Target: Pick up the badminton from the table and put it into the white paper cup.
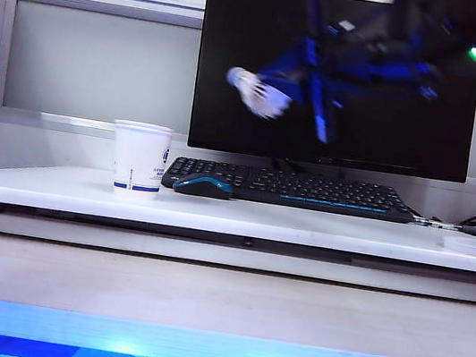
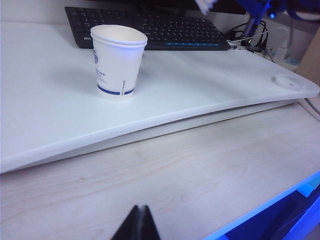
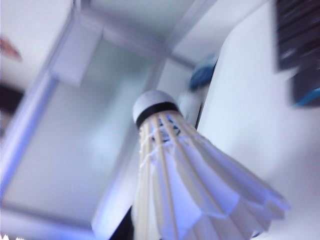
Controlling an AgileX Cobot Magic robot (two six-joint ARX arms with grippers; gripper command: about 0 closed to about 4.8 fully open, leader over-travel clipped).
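Observation:
My right gripper (image 1: pixel 284 94) hangs high in front of the monitor, blurred, shut on the badminton (image 1: pixel 257 93), whose cork tip points left. In the right wrist view the badminton (image 3: pixel 192 187) fills the frame, cream feather skirt towards the camera and rounded tip (image 3: pixel 151 104) away; the jaws are mostly hidden behind the skirt. The white paper cup (image 1: pixel 139 158) stands upright and open on the left of the table (image 1: pixel 320 231), well below and left of the badminton. The left wrist view shows the cup (image 2: pixel 119 62) too. My left gripper (image 2: pixel 139 211) is shut and empty over the pale wooden surface.
A black keyboard (image 1: pixel 295 188) and a blue-black mouse (image 1: pixel 203 186) lie behind and right of the cup, under the monitor (image 1: pixel 228 127). A flat white disc (image 1: pixel 475 246) rests at the table's right end, with cables behind it. The table's thick front edge (image 2: pixel 150 132) overhangs the wooden surface.

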